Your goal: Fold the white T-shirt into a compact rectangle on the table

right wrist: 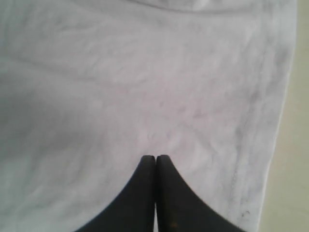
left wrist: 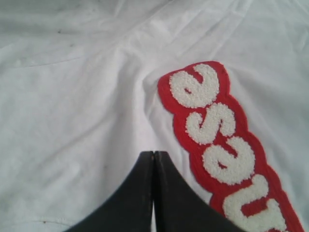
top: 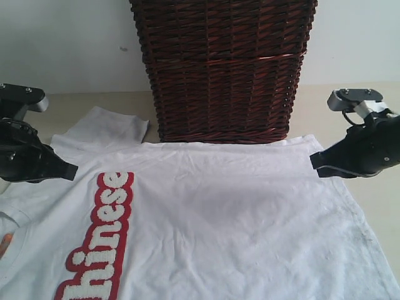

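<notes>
A soft white cotton short-sleeved T-shirt (top: 237, 212) lies spread flat on the broad pale cream-beige table (top: 382, 203), covering most of the surface from the centre down to six o'clock. Its red chest patch with fuzzy white bubble letters (top: 100, 237) runs lengthwise at about eight o'clock, facing up. One short sleeve (top: 106, 128) sticks out toward eleven o'clock, lying loose on the bare table. At twelve o'clock a dark brown woven wicker basket (top: 225, 69) stands upright against the pale wall (top: 62, 44), its base just touching the shirt's far edge. The black left gripper (top: 74, 169) sits at nine o'clock over the shoulder part of the shirt, and the left wrist view shows its two tapered fingers (left wrist: 153, 154) pressed tight together with no cloth between them, the end of the red patch (left wrist: 217, 145) just beside the tips. The black right gripper (top: 312, 161) sits at three o'clock over the shirt's corner near the basket. Its fingers (right wrist: 155, 157) are likewise closed on nothing, above plain white cloth faintly marked with grey smudges, with the stitched hem (right wrist: 285, 72) and a strip of table (right wrist: 294, 183) near them. I cannot tell whether either tip touches the fabric. The cloth shows only shallow wrinkles and no fold.
</notes>
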`<action>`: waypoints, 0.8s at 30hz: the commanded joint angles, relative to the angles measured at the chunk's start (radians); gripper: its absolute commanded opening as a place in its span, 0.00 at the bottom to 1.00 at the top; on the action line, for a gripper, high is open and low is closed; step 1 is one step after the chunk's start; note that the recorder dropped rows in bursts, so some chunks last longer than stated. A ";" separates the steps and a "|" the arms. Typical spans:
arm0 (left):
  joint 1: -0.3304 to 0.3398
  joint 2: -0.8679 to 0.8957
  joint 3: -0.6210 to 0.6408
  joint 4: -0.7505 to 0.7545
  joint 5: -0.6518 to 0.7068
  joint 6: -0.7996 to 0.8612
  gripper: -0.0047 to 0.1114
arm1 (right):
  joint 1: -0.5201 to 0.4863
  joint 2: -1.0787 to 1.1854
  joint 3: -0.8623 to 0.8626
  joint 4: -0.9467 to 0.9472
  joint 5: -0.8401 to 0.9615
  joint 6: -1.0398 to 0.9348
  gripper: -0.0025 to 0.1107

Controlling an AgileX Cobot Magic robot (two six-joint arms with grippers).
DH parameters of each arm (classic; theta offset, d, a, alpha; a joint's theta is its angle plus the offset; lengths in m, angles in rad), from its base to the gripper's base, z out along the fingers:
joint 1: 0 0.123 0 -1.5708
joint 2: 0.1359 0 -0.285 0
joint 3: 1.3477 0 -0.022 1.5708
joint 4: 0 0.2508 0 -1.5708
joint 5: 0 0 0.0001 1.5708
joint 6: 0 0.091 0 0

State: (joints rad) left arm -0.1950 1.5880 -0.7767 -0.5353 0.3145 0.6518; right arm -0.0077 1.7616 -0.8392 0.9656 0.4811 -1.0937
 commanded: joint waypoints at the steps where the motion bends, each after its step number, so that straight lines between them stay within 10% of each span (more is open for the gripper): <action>1: 0.005 0.036 -0.024 0.002 0.084 -0.007 0.04 | -0.004 0.065 -0.029 -0.022 -0.005 0.006 0.02; 8: -0.009 0.045 -0.059 0.094 0.302 0.024 0.04 | -0.004 0.101 -0.029 -0.051 -0.028 0.026 0.02; 24: -0.156 0.091 -0.603 0.468 0.907 0.155 0.04 | -0.004 0.099 -0.056 -0.051 0.066 0.012 0.02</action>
State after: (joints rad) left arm -0.3458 1.6739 -1.3248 -0.1507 1.1073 0.7775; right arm -0.0077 1.8633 -0.8884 0.9204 0.5364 -1.0692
